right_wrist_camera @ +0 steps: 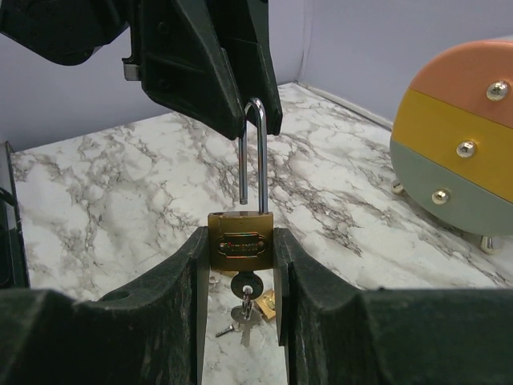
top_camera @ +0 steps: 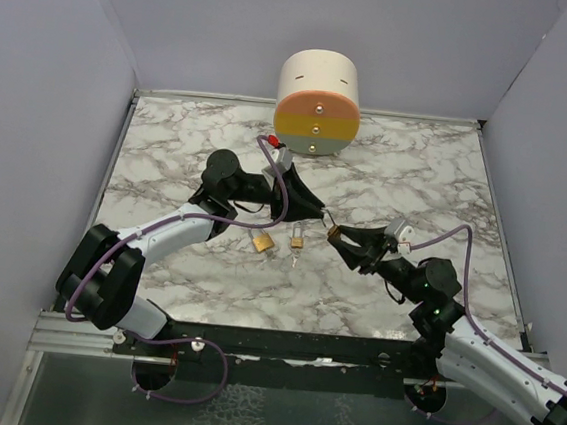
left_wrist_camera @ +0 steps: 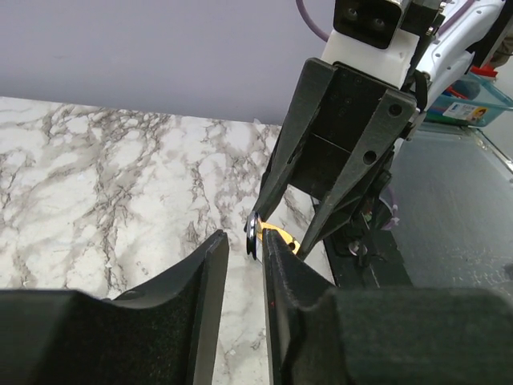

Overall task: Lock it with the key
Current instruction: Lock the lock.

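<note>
Marble table [top_camera: 169,151] | padlock [right_wrist_camera: 240,245] above table middle, right gripper [top_camera: 339,236] clamped on its body | key [right_wrist_camera: 245,285] inserted | shackle [right_wrist_camera: 258,144] up, 1 leg free | left gripper [left_wrist_camera: 244,249] at shackle bend, grip unclear | remaining: close shackle, turn key

I held the brass padlock [right_wrist_camera: 241,245] upright, its body pinched at both sides in my right claw [right_wrist_camera: 240,241]. It hung clear of the tabletop, on the near side of the round drawer unit [top_camera: 317,100] and slightly to its right. Its steel shackle [right_wrist_camera: 263,160] was open: one leg sat in the body and the other ended just above it. The bend sat up between the tips of my left claw [right_wrist_camera: 256,128]. The key [right_wrist_camera: 245,286] sat in the keyhole underneath, and a ring with a spare key [right_wrist_camera: 243,310] dangled from it.
</note>
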`<state>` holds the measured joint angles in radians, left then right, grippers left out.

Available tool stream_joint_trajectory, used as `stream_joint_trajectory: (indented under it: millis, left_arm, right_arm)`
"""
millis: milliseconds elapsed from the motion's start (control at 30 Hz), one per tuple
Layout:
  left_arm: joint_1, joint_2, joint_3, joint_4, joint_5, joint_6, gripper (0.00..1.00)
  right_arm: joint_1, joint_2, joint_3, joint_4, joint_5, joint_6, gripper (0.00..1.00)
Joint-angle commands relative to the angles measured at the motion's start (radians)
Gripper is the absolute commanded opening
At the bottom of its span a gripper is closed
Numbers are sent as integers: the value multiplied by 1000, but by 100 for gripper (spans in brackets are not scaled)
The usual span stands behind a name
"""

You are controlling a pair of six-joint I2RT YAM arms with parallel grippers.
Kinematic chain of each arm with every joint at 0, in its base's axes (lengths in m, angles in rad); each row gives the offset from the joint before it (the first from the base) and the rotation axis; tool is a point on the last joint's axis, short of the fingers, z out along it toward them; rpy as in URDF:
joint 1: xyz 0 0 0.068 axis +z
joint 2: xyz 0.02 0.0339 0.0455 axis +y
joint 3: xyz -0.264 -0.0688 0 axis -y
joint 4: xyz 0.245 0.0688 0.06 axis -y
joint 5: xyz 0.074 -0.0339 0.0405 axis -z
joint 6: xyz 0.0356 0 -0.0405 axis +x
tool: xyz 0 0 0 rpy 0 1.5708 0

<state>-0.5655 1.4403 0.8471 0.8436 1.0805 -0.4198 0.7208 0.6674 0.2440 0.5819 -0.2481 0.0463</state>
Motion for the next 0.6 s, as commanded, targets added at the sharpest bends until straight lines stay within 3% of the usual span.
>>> stream_joint_trajectory:
  millis: [0,100,133,567]
  left_arm:
    - [-10,2,21,25,-13,-14,21]
    - [-14,7,34,25,-8,-36,2]
    - [-15,11,38,25,-8,-47,0]
    - [-30,41,91,25,-55,-217,0]
  right_arm:
    - [3,-3,38,7,21,-19,1]
    - [3,5,41,8,28,-20,1]
    - [3,7,41,11,32,-23,1]
    - [3,76,93,62,209,-203,1]
